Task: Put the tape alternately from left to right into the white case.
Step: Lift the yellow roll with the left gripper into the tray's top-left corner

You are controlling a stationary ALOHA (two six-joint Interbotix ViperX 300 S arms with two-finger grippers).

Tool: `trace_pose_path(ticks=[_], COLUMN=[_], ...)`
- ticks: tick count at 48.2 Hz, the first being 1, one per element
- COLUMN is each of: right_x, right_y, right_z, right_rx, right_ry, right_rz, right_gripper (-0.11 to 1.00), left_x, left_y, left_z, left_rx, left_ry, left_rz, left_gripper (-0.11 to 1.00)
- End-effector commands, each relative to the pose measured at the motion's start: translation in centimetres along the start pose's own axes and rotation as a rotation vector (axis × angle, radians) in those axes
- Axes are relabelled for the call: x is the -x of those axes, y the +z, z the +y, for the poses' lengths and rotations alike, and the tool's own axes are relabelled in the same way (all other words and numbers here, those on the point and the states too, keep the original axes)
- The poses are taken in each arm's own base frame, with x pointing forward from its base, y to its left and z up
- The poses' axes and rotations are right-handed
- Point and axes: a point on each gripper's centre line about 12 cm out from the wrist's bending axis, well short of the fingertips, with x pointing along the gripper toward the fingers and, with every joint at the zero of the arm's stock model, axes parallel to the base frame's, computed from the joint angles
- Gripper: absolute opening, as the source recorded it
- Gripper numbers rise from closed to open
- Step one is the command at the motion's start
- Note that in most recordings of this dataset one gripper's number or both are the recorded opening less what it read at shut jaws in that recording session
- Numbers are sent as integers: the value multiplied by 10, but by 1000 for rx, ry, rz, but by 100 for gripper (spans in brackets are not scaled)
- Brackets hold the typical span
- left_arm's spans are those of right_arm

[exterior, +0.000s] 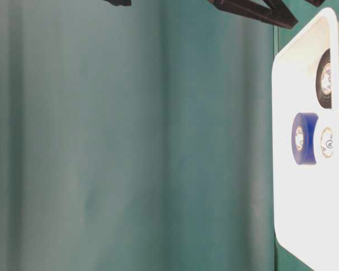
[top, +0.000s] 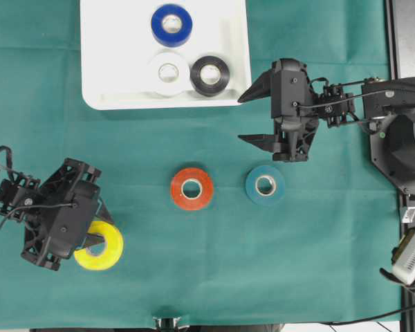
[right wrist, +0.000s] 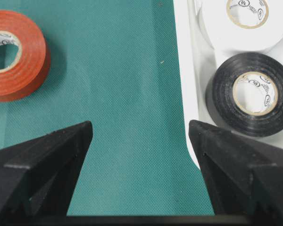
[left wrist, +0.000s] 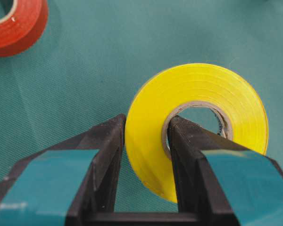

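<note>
Cloth [top: 318, 263], green, covers the table; left gripper [top: 97, 238] pinches yellow roll [top: 109, 247], right gripper [top: 257, 117] spread.

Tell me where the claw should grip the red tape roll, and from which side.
The red roll lies flat, hole up, clear of the teal roll. Probably best from above: one finger in the core, one outside, pinching the ring wall.

Bare green tabletop [top: 145, 138] lies open between the white case [top: 97, 69] and the red roll [top: 191, 188], while the right pincer [top: 263, 117] hangs wide beside the case's right corner.
</note>
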Motion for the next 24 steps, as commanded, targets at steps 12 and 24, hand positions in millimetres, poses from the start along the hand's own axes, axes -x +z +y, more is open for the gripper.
trace_pose_path(ticks=[12,24], right_x=[3,3], right_y=[5,3], right_z=[2,2], right_rx=[2,2], right_ry=[8,7], right_rz=[-27,-22], right_gripper=[87,87], left_x=[14,22], left_y=[10,4], left_z=[37,94], left_rx=[69,150], left_ry=[79,204], left_rz=[-48,-48], left_gripper=[27,27])
